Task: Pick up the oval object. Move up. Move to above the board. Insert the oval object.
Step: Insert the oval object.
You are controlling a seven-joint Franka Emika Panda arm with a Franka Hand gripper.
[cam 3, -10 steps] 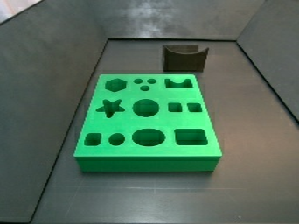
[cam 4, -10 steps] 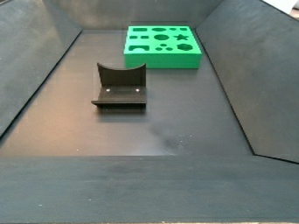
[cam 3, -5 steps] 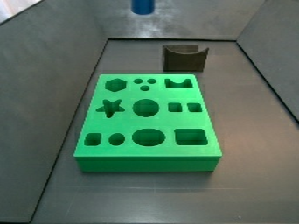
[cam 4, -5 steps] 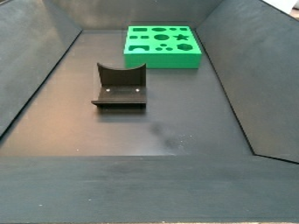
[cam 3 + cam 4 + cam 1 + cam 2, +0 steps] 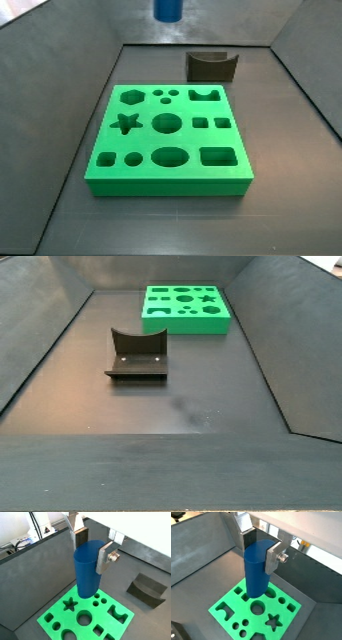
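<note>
A dark grey table (image 5: 201, 396) enclosed by sloping grey walls is seen in both side views. On it lies the board (image 5: 170, 140), a large bright green rectangular slab with cutout holes shaped as a hexagon, a star, circles, an oval, squares and a rectangle; it is also seen in a side view (image 5: 187, 308) towards the far end of the enclosure. All of its holes are seen to be empty. The fixture (image 5: 136, 354), a dark L-shaped bracket on a base plate, stands on the table well apart from the board, and is seen behind the board in a side view (image 5: 211, 66).

The oval object (image 5: 87, 569), a tall, slim, plain blue peg of smooth plastic with a rounded oval cross-section, is held upright in the air, high above the board. It is clamped between the flat silver fingers (image 5: 107, 556) of the tool (image 5: 91, 549), which is seen in both wrist views (image 5: 260, 547) gripping the upper part of the peg. In the wrist views the peg's lower end is seen against the board (image 5: 250, 607) below it, without touching it. In a side view only the bottom of the blue peg (image 5: 167, 10) is visible at the upper edge of the picture, in front of the far wall; the tool itself is out of that picture.
</note>
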